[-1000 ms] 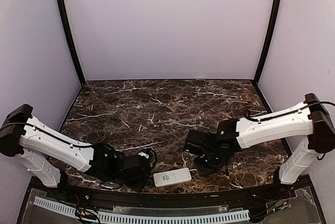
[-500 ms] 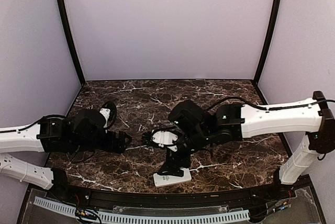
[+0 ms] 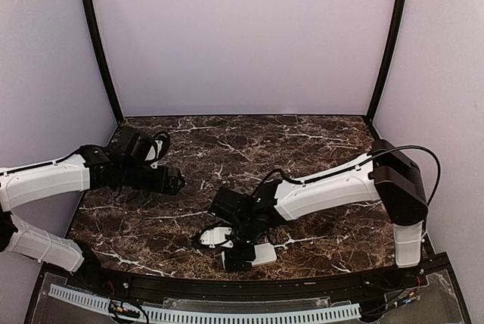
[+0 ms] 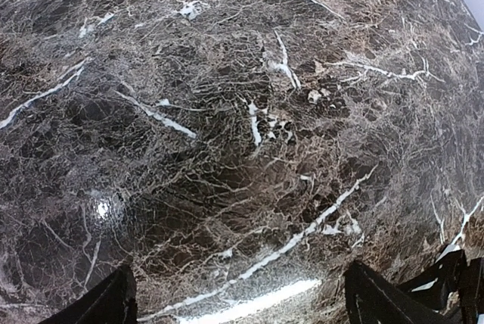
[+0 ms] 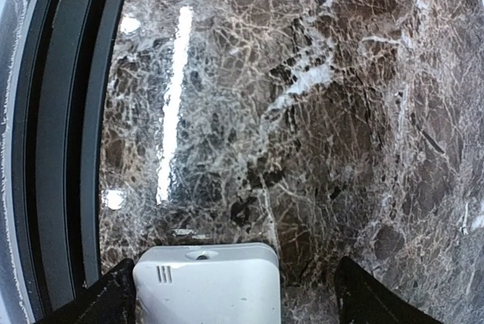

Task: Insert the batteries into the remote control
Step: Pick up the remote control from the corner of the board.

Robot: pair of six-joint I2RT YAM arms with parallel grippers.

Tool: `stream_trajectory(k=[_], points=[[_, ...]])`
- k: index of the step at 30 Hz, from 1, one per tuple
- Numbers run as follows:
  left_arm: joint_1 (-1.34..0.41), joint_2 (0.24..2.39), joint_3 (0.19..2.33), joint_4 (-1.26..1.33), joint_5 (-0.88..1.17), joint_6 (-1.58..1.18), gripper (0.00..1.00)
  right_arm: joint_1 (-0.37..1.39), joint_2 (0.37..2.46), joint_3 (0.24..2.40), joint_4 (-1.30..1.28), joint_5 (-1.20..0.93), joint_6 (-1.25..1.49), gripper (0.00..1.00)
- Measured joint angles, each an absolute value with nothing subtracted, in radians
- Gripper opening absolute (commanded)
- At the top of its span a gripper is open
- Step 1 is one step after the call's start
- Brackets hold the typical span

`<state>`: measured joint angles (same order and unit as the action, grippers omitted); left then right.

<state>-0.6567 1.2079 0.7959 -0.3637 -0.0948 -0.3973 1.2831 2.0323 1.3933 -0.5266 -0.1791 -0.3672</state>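
at the near edge, just inside the black rail (image 5: 60,112), the remote control (image 5: 206,286) is seen lying flat on the marble table (image 3: 227,150). it is at the same spot as a second ago, so it has not been lifted or shifted. what has changed is the right gripper (image 5: 242,297). it was parked beside the handset, was then brought in from above, and is now lowered over it. its fingers (image 5: 113,297) are spread wide on either side of the white body. one looks to be touching an edge and the other is clear of it, so nothing is clamped yet. a grasp of the handset is judged to be the step in hand.

farther in and well to the left, the left gripper (image 3: 175,182) has been drawn away from the near edge. it now hangs over bare marble with its fingers (image 4: 113,301) wide apart and nothing between them.

the batteries cannot be found in any current view. no open compartment can be made out either. loading is therefore judged not yet begun, and the cells must be located first.
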Motion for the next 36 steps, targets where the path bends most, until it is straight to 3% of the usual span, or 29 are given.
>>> stream_trajectory(k=[8,11,17,25,36], points=[[-0.616,1.187,0.781,-0.315,-0.028,-0.4,0.94,1.293,2.067,1.437,-0.554,-0.145,-0.339,0.63],[-0.615,1.17,0.768,-0.305,-0.02,-0.4,0.93,1.304,2.067,1.441,-0.568,-0.13,-0.334,0.44],[-0.615,1.144,0.756,-0.298,-0.023,-0.396,0.92,1.309,2.067,1.449,-0.59,-0.112,-0.297,0.25],[-0.615,1.087,0.744,-0.273,-0.04,-0.388,0.92,1.257,1.963,1.402,-0.542,-0.166,-0.171,0.19],[-0.683,1.028,0.753,-0.161,0.101,-0.301,0.95,0.973,1.576,1.302,-0.086,-0.493,0.158,0.15]])
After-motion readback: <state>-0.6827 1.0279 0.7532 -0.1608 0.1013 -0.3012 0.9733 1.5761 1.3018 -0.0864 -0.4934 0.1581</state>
